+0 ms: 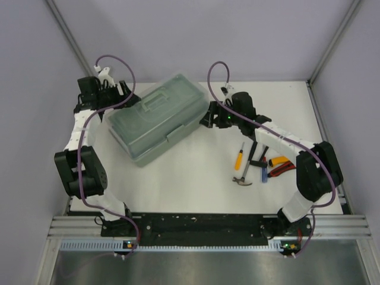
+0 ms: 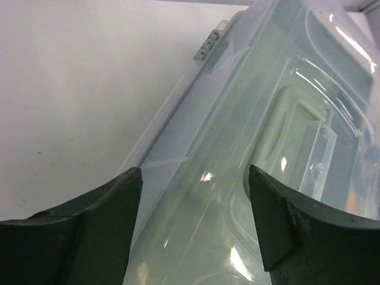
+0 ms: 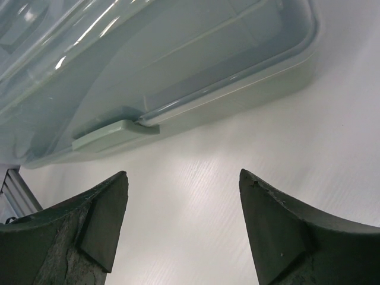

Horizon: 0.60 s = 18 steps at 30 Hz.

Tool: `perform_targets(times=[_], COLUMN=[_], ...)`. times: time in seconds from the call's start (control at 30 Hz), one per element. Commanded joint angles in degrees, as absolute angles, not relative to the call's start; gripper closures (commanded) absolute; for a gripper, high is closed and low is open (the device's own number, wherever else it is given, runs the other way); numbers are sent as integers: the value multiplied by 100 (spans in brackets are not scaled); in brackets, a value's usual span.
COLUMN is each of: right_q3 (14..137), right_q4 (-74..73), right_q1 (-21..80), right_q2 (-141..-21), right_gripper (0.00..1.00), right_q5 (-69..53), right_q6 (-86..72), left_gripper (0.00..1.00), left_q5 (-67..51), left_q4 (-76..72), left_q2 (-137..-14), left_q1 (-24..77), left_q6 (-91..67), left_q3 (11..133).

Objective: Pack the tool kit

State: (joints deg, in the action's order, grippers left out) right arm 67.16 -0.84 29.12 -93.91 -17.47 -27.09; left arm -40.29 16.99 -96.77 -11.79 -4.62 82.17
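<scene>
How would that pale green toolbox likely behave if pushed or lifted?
The toolbox looks like rigid moulded plastic, so it should probably hold its shape rather than flex. Its glossy clear lid shows highlights, so a grip may slip on it. It sits flat and wide on the table, so a push would likely slide it, not tip it.

Comprises a left arm [image 1: 77, 133] and a right arm [image 1: 320, 172], each built of slim white links between bulky black joint housings. Trails a purple cable [image 1: 110, 57] along each arm, arching in a loop near the wrist. Shows a small green light [image 1: 228, 123] on the right wrist and tiny base lights [image 1: 126, 243] in green and orange. Ends in the left pincer [image 2: 196, 172] and right pincer [image 3: 184, 175], with dark, curved, wedge-tipped fingers [image 3: 279, 225], scuffed and chipped along the edges.
</scene>
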Motion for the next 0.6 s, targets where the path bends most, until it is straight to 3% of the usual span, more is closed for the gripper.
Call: perform_targets(times=[0.0,0.57], right_q3=[7022,7769], right_q4=[149,475], right_q1=[2962,2962], right_q2=[-9492,-10449], right_gripper=[25,25], right_q5=[-1933,-2100], right_q6=[-2733,-3138], left_gripper=[25,29], left_q5=[-4501,-4201], left_q4=[1601,1530], left_q2=[-9484,-7972], left_q1=[-1028,-782], left_q6=[-2211,-2962], left_q3=[7367,5520])
